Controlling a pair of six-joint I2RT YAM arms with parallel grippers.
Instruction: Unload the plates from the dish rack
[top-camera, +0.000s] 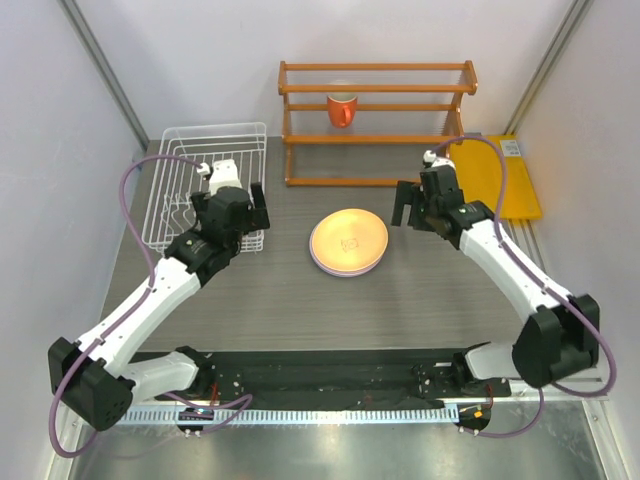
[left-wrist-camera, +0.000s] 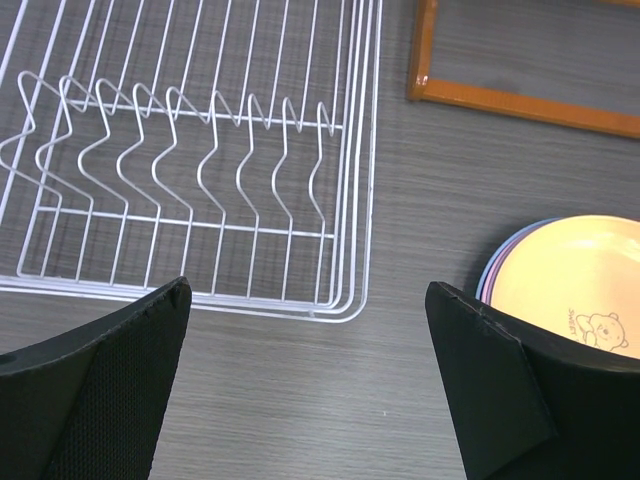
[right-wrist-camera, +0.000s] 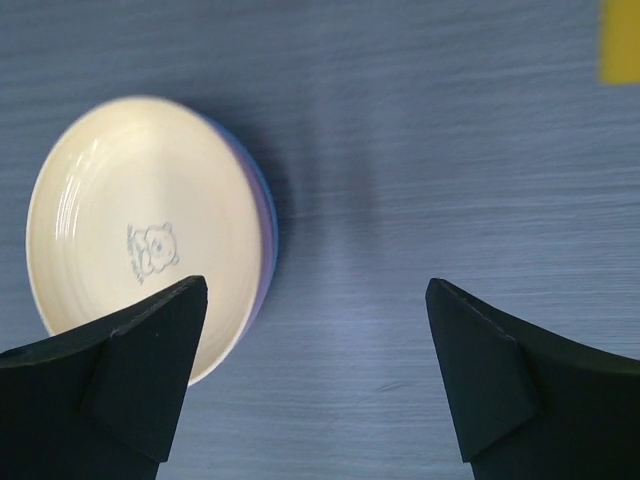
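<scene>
Leftmost, the white wire dish rack (top-camera: 215, 185) stands bare, and the left gripper (top-camera: 245, 218) hovers at its near right corner, jaws wide apart and empty. At centre the plates (top-camera: 348, 242) lie stacked flat on the table (top-camera: 420, 300), orange-yellow on top; they look stiff, light and slick, best pinched across the rim. Rightmost, the right gripper (top-camera: 410, 208) hangs spread and empty beside the stack.

Pretty plain setup: pale walls (top-camera: 190, 50) box in a dark grey wood-grain counter (top-camera: 420, 300), with an orange wooden shelf (top-camera: 378, 139) at the back holding an orange mug (top-camera: 342, 108) and a yellow board (top-camera: 515, 190) lying flat just right of it.
</scene>
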